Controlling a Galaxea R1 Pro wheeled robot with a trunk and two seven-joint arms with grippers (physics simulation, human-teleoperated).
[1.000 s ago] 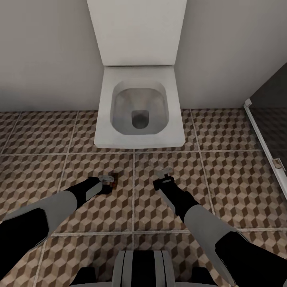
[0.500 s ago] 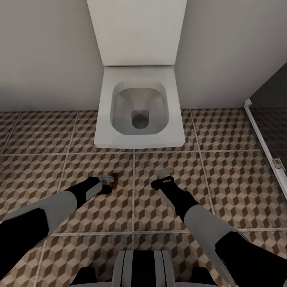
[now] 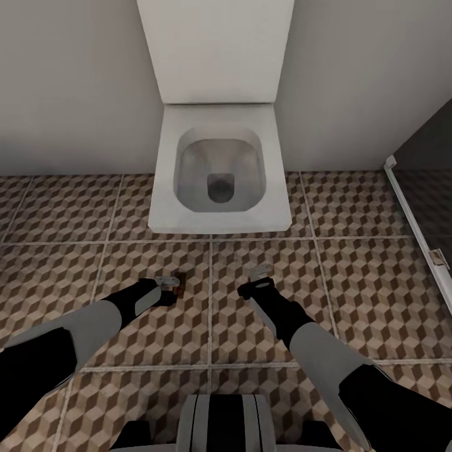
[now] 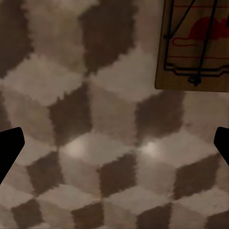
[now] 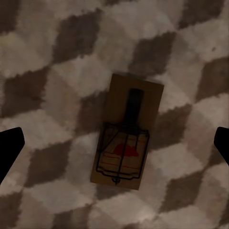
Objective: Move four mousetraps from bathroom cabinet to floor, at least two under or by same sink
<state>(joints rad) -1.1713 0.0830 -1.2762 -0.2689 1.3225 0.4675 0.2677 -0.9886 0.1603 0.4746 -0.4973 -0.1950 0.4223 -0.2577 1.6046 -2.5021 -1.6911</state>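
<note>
Two mousetraps lie flat on the cube-patterned bathroom floor. One mousetrap shows its red mark and wire in the left wrist view, off to one side of my open left gripper. From the head view this trap peeks out just past the left gripper. The other mousetrap lies directly below my right gripper, whose fingers are spread wide and hold nothing. In the head view the right gripper hovers low over the tiles. The cabinet and the sink are out of view.
A white square toilet with its raised lid stands against the wall ahead. A dark glass panel with a metal frame runs along the right. Patterned tiles stretch to both sides of the arms.
My right gripper has stayed in the same place over the floor. The left arm and both mousetraps have stayed where they were.
</note>
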